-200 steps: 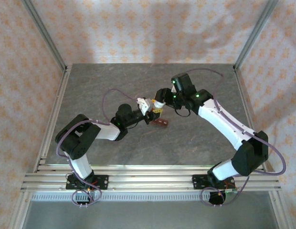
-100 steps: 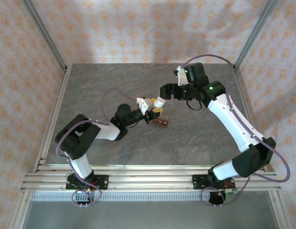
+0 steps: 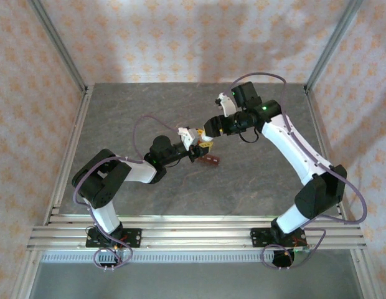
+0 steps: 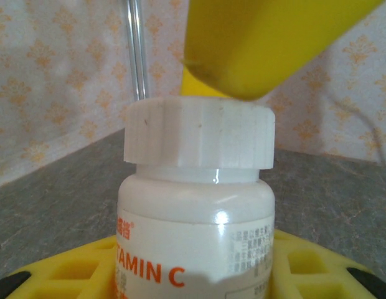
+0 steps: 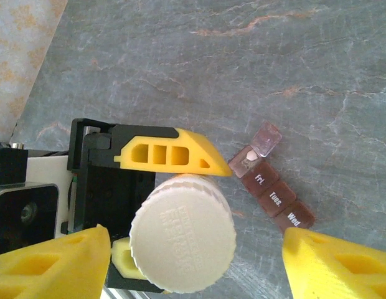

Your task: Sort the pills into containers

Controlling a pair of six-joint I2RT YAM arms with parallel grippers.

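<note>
A white pill bottle (image 4: 196, 237) with orange "VITAMIN C" lettering and a ribbed white cap (image 5: 182, 240) stands upright, and my left gripper (image 3: 198, 146) is shut on its body. Its yellow fingers (image 5: 168, 152) press the bottle from two sides. My right gripper (image 3: 210, 129) hovers over the cap, open, with its yellow fingertips (image 5: 59, 261) wide apart on either side. The dark red-brown containers strip (image 5: 271, 187) lies on the table just in front of the bottle. Its end lid (image 5: 266, 138) is flipped up, and a pale pill (image 5: 244, 163) lies in that compartment.
The grey stone-patterned tabletop (image 3: 131, 112) is bare around the arms. Aluminium frame rails (image 3: 71, 149) run along the left, right and near edges, with patterned fabric walls behind them.
The right arm's wrist has turned and its forearm has swung back and then left again, while its gripper stays over the bottle. The left arm and the strip have not moved.
</note>
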